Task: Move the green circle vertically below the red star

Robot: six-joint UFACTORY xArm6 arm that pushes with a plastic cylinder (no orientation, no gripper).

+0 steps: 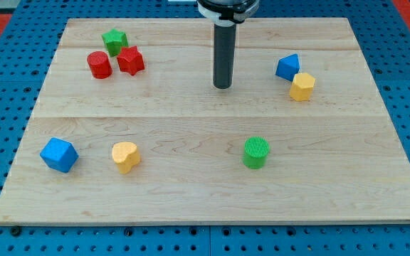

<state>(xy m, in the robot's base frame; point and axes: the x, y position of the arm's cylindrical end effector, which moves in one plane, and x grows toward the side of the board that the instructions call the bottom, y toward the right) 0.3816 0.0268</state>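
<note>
While my tip rests on the counter, no block touches it.
Green circle: 5 o'clock of tip, well apart. Red star: 9 o'clock, far. No hand fitted.

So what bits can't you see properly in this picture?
- The arm above the rod: cut off by the view's top edge; only a dark collar shows. My tip is visible, apart from every block.
- The red star: the green star and red cylinder crowd it, so I cannot tell if they touch.
- The far side of the green circle: hidden by its own body.
- The board: its bottom corners are rounded, partly shadowed.
</note>
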